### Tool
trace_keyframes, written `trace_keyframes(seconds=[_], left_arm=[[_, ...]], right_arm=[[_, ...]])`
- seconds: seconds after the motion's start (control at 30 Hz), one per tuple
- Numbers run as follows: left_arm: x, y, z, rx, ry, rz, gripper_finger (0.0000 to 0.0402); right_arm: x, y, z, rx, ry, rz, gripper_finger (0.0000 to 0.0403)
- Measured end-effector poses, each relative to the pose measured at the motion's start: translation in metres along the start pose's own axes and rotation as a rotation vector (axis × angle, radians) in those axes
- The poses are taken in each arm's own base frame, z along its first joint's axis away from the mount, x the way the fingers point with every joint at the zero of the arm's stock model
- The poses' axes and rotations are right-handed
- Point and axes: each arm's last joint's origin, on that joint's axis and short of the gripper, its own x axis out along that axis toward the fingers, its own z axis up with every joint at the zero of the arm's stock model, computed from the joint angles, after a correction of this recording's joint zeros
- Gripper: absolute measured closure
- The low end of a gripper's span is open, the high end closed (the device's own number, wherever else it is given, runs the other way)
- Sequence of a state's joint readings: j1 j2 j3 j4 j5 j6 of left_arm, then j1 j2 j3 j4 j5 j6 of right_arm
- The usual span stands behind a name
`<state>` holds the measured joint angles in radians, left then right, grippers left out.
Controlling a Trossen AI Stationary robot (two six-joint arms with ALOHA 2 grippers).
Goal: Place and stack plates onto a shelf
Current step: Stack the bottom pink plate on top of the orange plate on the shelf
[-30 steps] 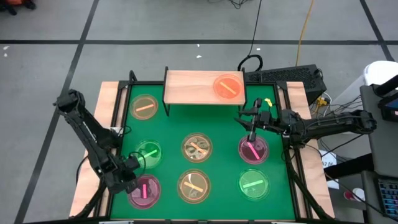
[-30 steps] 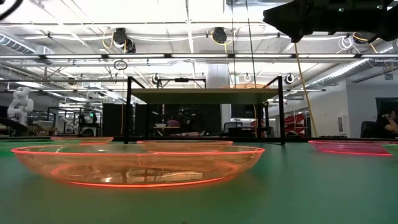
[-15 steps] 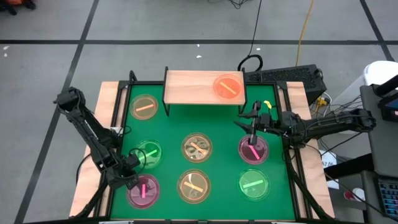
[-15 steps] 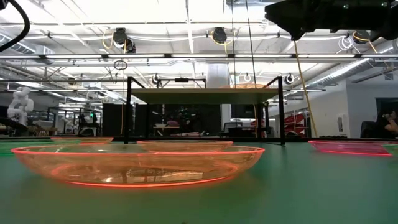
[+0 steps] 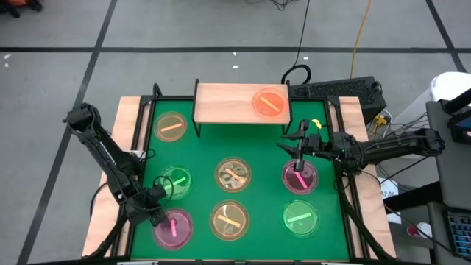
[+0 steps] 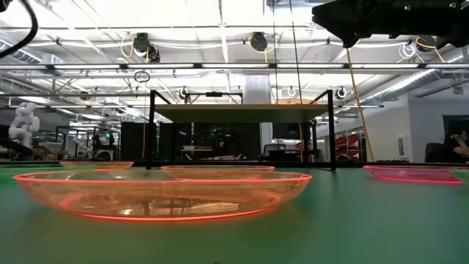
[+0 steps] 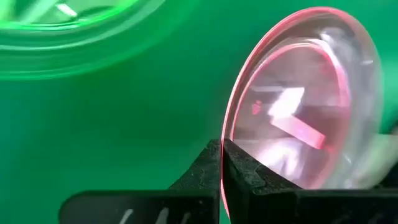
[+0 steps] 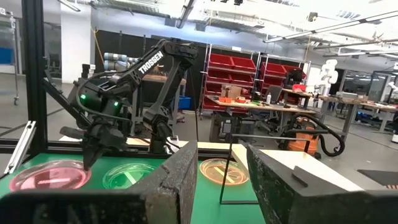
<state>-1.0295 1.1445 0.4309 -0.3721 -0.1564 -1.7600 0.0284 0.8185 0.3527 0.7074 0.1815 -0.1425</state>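
The rim of the round see-through pink plate (image 7: 298, 112) at the near left corner of the green tabletop mat (image 5: 261, 199) was pinched tight by the left gripper (image 7: 222, 163), far from the small light-wood shelf (image 5: 221, 103), while the right gripper (image 8: 219, 186) was held open above another pink plate (image 5: 300, 177).

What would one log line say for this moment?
left gripper: shut on pink plate rim | right gripper: open, above table | shelf: one orange plate

Bright ceiling strip lights (image 6: 220, 15) flood the room from above, blowing out white along the top of the low view. Shadows on the green mat (image 5: 257, 158) are faint. Up close, the pink plate (image 7: 305, 112) and green plate (image 7: 74, 31) smear into blur.
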Motion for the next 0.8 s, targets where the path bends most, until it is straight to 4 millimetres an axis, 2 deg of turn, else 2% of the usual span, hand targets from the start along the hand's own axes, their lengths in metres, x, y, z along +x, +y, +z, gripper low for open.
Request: trace_keyframes(seconds=[0.1,0.2,0.4,0.5,0.6,0.8], left_arm=[[-0.009,-0.014,0.002,-0.009,-0.008,-0.108,0.0396],[-0.028,-0.031,0.007,0.016,-0.033,-0.225,0.0397],[-0.073,-0.059,0.031,0.195,-0.403,-0.378,0.0397],[-0.092,-0.068,0.045,0.286,-0.621,-0.358,0.0398],[-0.108,-0.073,0.063,0.319,-0.858,-0.26,0.0398],[-0.144,-0.084,0.112,0.28,-1.193,-0.086,0.0398]], right_arm=[[0.0,0.0,0.001,0.001,-0.007,-0.001,0.0282],[0.0,0.0,0.002,0.003,-0.016,-0.003,0.0282],[0.0,0.0,0.002,0.013,-0.022,-0.003,0.0282],[0.0,0.0,0.002,0.029,-0.022,-0.003,0.0282],[0.0,0.0,0.002,0.033,-0.023,-0.003,0.0282],[-0.001,-0.002,0.011,0.138,-0.109,-0.007,0.0282]])
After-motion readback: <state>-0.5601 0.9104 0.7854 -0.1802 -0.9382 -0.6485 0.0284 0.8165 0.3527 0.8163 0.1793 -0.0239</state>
